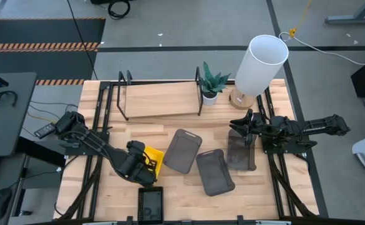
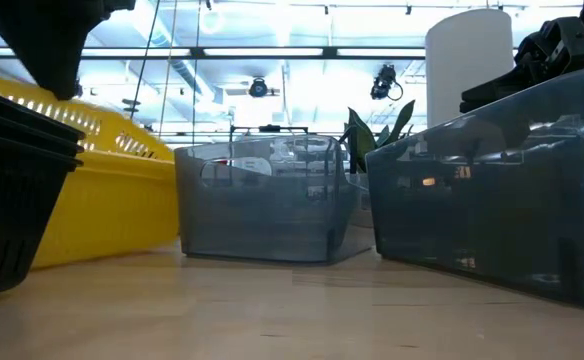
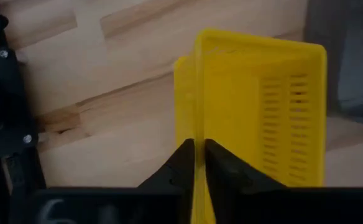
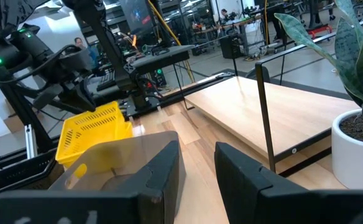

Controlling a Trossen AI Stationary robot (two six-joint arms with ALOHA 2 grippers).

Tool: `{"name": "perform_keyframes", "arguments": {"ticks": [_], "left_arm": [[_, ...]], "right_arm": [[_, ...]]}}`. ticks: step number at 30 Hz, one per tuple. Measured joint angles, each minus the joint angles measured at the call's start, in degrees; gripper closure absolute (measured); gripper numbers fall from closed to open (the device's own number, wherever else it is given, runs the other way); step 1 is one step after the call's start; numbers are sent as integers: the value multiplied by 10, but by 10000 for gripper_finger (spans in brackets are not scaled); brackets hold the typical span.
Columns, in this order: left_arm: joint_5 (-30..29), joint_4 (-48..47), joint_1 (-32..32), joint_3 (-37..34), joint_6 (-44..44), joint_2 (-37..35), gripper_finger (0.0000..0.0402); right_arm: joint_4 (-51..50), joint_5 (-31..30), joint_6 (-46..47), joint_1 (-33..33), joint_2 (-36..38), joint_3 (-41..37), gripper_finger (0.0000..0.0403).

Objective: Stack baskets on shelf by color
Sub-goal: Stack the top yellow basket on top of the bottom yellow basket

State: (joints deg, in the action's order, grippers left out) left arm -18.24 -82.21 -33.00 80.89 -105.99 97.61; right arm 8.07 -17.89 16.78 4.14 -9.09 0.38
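Black slotted basket crowds the low view's near edge, the yellow basket just behind it. Nothing rests on the shelf yet, so I judge the stacking barely begun: three smoky grey baskets lie on the surface in front of the shelf. Left claw hovers just above the yellow basket's rim with nearly closed fingers. Right claw hovers spread over the grey basket farthest from the yellow one, nothing between its fingers, ungripped.

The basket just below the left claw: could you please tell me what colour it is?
Bright yellow, with slotted sides. The basket shows best in the left wrist view, its wall below the left claw.
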Motion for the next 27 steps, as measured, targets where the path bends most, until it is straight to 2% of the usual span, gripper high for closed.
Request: {"name": "perform_keyframes", "arguments": {"ticks": [6, 9, 12, 17, 20, 22, 27], "left_arm": [[61, -43, 15, 7, 34, -10, 264], [42, -57, 20, 23, 48, -10, 231], [3, -30, 21, 27, 79, -10, 215], [9, -5, 16, -13, 80, -4, 228], [72, -10, 19, -48, 77, -4, 247], [88, -32, 24, -41, 74, -6, 260], [-8, -28, 21, 3, 77, -10, 287]], "right_arm": [[0, 0, 0, 0, 0, 0, 294], [0, 0, 0, 0, 0, 0, 294], [0, 0, 0, 0, 0, 0, 294], [0, 0, 0, 0, 0, 0, 294], [0, 0, 0, 0, 0, 0, 294], [0, 0, 0, 0, 0, 0, 294], [0, 0, 0, 0, 0, 0, 294]]}}
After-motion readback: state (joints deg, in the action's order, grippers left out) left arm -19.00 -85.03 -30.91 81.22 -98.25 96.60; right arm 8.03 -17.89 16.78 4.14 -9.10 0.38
